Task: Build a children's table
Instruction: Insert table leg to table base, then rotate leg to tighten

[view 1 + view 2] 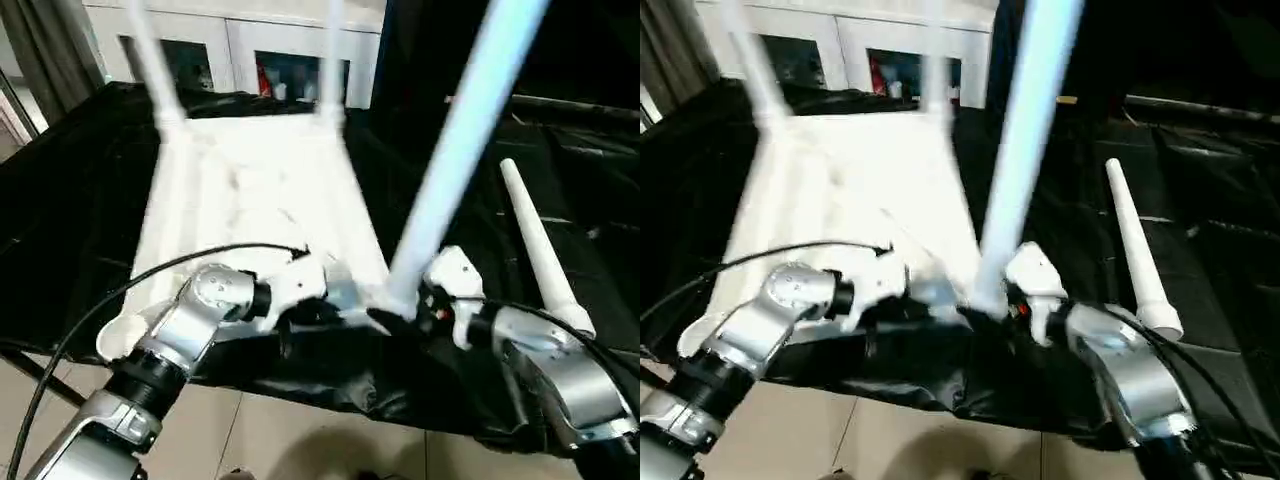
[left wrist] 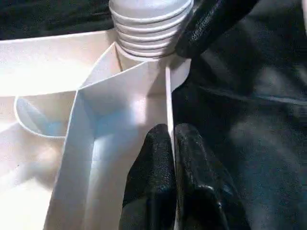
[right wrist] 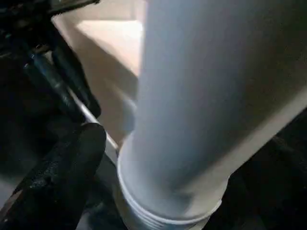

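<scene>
1. The left gripper [image 2: 172,167] is pinching the thin side wall of the children's table top [image 1: 250,200], its two black fingers pressed together on the rim near a corner.
2. The right gripper [image 1: 405,315] is standing spread around the base of a white leg [image 1: 455,140] at that near corner socket.
3. The top is lying upside down on the black-draped tabletop [image 1: 60,200], two far legs [image 1: 150,60] standing in their sockets.
4. A loose leg [image 1: 540,250] is lying beside it on the right.

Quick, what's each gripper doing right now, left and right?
Left gripper: shut on the table top's rim.
Right gripper: open around the leg, not clamping it.
</scene>
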Tool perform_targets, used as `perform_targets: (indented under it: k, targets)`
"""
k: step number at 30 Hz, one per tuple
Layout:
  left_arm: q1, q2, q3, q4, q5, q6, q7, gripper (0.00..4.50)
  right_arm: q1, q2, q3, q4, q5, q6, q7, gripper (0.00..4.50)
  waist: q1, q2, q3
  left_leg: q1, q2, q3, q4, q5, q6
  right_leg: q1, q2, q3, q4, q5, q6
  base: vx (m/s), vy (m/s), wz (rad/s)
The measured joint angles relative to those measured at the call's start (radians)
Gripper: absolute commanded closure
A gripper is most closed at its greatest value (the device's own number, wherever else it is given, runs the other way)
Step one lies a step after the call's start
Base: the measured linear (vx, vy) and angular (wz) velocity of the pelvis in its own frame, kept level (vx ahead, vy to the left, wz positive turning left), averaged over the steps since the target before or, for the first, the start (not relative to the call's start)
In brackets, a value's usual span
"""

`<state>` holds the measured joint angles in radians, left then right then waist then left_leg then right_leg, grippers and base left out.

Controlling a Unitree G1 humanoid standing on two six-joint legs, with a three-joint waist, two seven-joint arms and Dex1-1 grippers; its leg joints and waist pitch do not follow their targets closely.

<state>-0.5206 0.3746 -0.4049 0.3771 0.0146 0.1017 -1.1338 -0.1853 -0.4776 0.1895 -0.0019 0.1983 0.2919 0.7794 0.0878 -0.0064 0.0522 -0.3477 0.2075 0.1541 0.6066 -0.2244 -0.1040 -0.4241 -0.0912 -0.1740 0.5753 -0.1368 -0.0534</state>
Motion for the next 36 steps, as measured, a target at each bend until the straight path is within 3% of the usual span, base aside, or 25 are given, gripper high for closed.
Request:
perform_targets:
  k: [6,17,19,24,27,31,36]
  targets:
    - [0.000,0.007,-0.004,0.010,0.000,-0.031,-0.017,4.50,-0.001,-0.005,0.004,0.003,0.005,-0.021,0.037,0.07,-0.002,0.001,-0.001,0.000,0.000,0.000,0.000,0.000,0.000,0.000,0.000,-0.001,0.000,0.000,0.000,0.000,0.000,0.00]
    - [0.000,0.011,-0.004,0.014,0.000,-0.043,-0.022,4.50,-0.006,0.014,0.007,0.065,-0.020,-0.066,0.025,0.84,-0.001,0.001,-0.001,0.000,0.000,-0.001,0.001,0.000,0.000,0.001,0.000,-0.001,0.000,0.000,0.000,0.000,0.000,0.00]
    - [0.000,0.012,-0.004,0.015,0.000,-0.044,-0.022,4.50,-0.006,0.015,0.009,0.066,-0.021,-0.069,0.024,1.20,-0.002,0.002,-0.001,0.000,0.000,-0.001,0.001,0.000,0.000,0.001,0.000,-0.001,0.000,0.000,0.000,0.000,0.000,0.00]
    - [0.000,0.012,-0.003,0.025,0.001,-0.052,-0.019,4.50,-0.007,0.022,0.014,0.081,-0.023,-0.090,0.026,1.60,-0.004,0.002,-0.001,0.001,0.000,-0.001,0.001,0.000,0.000,0.002,0.000,-0.001,0.001,0.000,0.000,0.000,0.000,0.00]
    - [0.000,0.012,-0.002,0.033,0.001,-0.058,-0.019,4.50,-0.007,0.030,0.014,0.093,-0.025,-0.105,0.026,1.68,-0.006,0.002,-0.001,0.006,0.000,-0.001,0.001,-0.001,-0.002,0.006,0.000,-0.001,0.000,0.000,0.000,0.000,0.000,0.00]
    - [0.000,0.016,-0.001,0.036,0.001,-0.058,-0.018,4.50,-0.006,0.058,0.003,0.112,-0.017,-0.107,0.017,1.70,-0.012,0.002,-0.001,0.008,0.000,-0.001,0.001,-0.002,-0.004,0.008,0.000,-0.001,0.000,0.000,0.000,0.000,0.000,0.00]
    - [0.000,0.005,0.017,0.060,0.002,-0.055,0.016,4.50,-0.006,0.142,-0.033,0.176,0.002,-0.133,-0.059,1.71,-0.032,0.001,-0.002,0.011,0.000,-0.002,0.002,-0.002,-0.004,0.011,0.000,-0.002,0.000,0.000,0.001,0.000,0.000,0.00]
